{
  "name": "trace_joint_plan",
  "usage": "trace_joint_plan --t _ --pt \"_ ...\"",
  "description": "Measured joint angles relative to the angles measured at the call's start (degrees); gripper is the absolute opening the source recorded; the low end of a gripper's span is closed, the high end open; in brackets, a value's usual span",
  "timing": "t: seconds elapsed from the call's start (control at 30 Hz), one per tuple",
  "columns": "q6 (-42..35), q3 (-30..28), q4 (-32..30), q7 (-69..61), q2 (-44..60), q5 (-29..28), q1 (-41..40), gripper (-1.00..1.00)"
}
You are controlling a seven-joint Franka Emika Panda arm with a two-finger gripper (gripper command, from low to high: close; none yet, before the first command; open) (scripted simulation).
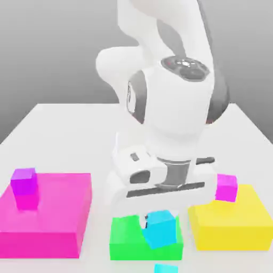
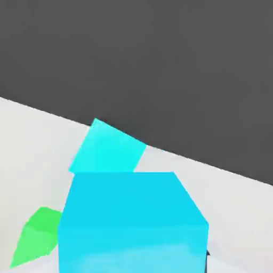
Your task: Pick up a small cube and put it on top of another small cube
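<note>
Three flat blocks lie on the surface point(image 1: 64, 138): one magenta block point(image 1: 53, 213), one green block point(image 1: 125, 240), one yellow block point(image 1: 229, 224). Three small cubes: one cyan cube point(image 1: 161, 228), one purple cube point(image 1: 24, 187), one pink cube point(image 1: 226, 187). One further cyan piece point(image 1: 166, 268) sits at the exterior view's lower edge.

The white arm point(image 1: 170, 106) is leaning low over the white table point(image 1: 64, 133), its gripper point(image 1: 154, 221) hanging above the flat green block point(image 1: 125, 240) with the cyan cube point(image 1: 161, 229) sitting tilted just beneath the hand. The purple-topped cube point(image 1: 25, 187) is resting on the flat magenta block point(image 1: 53, 213) at the exterior view's left. A pinker magenta cube point(image 1: 226, 187) is sitting on the yellow block point(image 1: 234, 221) at the right. A cyan patch point(image 1: 166, 268) is showing at the bottom edge.
</note>
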Motion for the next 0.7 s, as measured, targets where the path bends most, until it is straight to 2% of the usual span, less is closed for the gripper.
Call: trace_joint_plan --t 0.13,0.2,0.27,0.37,0.4,0.6,0.7 --pt "-2.47 -6.42 -4.93 1.53 -7.99 1.71 -13.93 -1.0" --pt "-4.16 -10.48 -7.74 1.93 -12.7 3.41 -18.28 -1.0" --pt "-3.73 -13.64 -10.0 1.77 -14.56 5.12 -21.14 -1.0" --pt "2.27 -14.93 -11.96 0.52 -10.39 7.2 -21.61 -1.0" --pt "4.47 -15.08 -12.49 0.12 -8.68 7.75 -21.61 1.0" --pt "5.58 -15.16 -12.75 -0.04 -7.82 7.97 -21.64 1.0" --pt "1.34 -14.87 -11.84 0.85 -11.22 6.83 -21.94 1.0"
